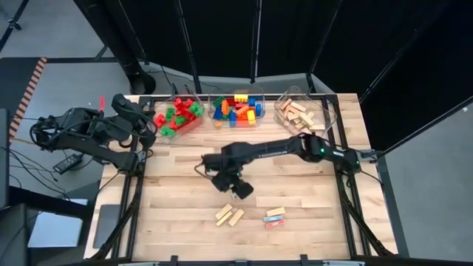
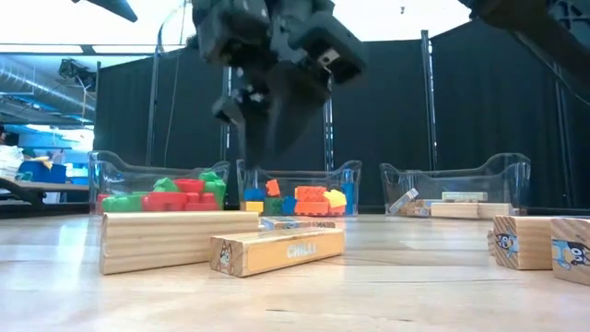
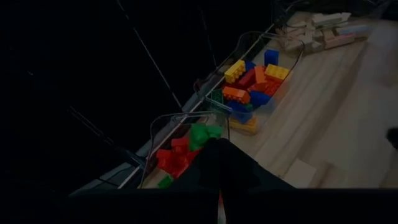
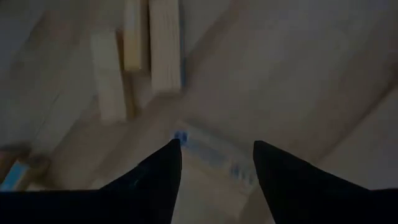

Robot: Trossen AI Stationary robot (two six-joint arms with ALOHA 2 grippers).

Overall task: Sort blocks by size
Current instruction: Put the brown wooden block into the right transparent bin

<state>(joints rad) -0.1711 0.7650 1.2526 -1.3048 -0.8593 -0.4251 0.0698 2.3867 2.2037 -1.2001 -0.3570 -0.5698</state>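
My right gripper hangs open over the middle of the table, fingers slanting down. A tan wooden block with blue print lies flat on the table past its fingertips; the low view shows that block well below the fingers. Three tan bars lie side by side nearer the front edge. To their right lies a small group of blocks, tan, blue and red. My left gripper is shut and empty, folded back at the far left by the bins.
Three clear bins stand along the far edge: one with red and green bricks, one with mixed coloured bricks, one with wooden bars. Bare wood lies between the bins and the loose blocks. A black frame rims the table.
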